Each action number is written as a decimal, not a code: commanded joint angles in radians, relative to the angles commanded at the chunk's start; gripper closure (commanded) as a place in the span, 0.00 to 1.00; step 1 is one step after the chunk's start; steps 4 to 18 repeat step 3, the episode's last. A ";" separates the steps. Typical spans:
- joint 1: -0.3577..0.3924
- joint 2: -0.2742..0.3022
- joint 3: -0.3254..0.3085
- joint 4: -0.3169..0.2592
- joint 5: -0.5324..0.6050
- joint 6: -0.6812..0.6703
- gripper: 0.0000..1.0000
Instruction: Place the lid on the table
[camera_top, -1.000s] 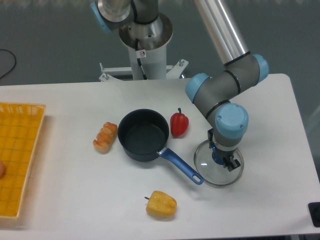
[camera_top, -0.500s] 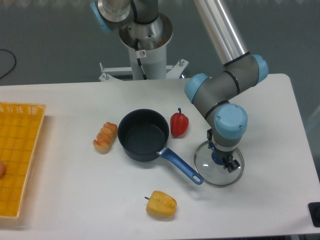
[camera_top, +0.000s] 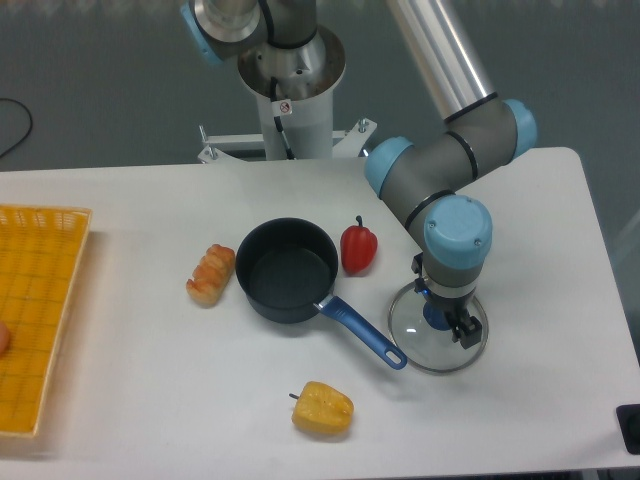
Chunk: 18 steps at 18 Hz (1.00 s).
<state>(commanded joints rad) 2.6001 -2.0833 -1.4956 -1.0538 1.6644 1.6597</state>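
One gripper (camera_top: 447, 322) matters here, and it stands straight down over the blue knob of the lid (camera_top: 410, 326), its wrist housing covering most of the fingers, but they have let go of the knob. Outward from there, the lid itself looks to lie flat on the table (camera_top: 150, 400), its metal rim making a full ring on the white surface with no visible tilt. It is off the pot (camera_top: 287, 270), which sits open and apart at about nine o'clock from the lid, its blue handle running toward the lid's rim and ending just beside it. As a judgement, the placing is nearly or wholly done: the lid is where the task wants it, and what is left is for the arm to lift clear without dragging the knob. A red pepper (camera_top: 359, 247) stands near the lid at about ten o'clock, a yellow pepper (camera_top: 322, 408) lies at about seven o'clock, farther off, a bread roll (camera_top: 210, 274) sits beyond the pot, and a yellow tray (camera_top: 40, 320) lies far off at nine o'clock.
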 joint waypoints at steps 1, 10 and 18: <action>-0.002 0.012 0.000 -0.002 -0.005 0.002 0.00; -0.009 0.031 -0.003 -0.002 -0.012 0.003 0.00; -0.009 0.031 -0.003 -0.002 -0.012 0.003 0.00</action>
